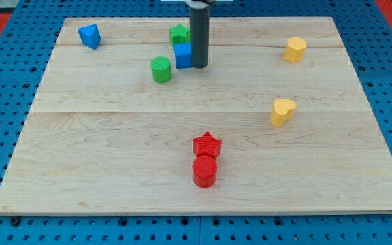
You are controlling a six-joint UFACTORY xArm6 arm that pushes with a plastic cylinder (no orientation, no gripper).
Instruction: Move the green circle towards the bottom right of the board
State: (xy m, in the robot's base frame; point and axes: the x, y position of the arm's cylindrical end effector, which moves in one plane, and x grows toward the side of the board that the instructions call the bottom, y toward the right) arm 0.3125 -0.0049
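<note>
The green circle is a short green cylinder standing in the upper middle of the wooden board. My tip is the lower end of the dark rod, about a block's width to the right of the green circle. A blue cube sits between them, touching the rod's left side. A green star-like block lies just above the blue cube.
A blue triangular block lies at the top left. A yellow hexagon is at the upper right and a yellow heart below it. A red star and a red cylinder touch at the bottom centre.
</note>
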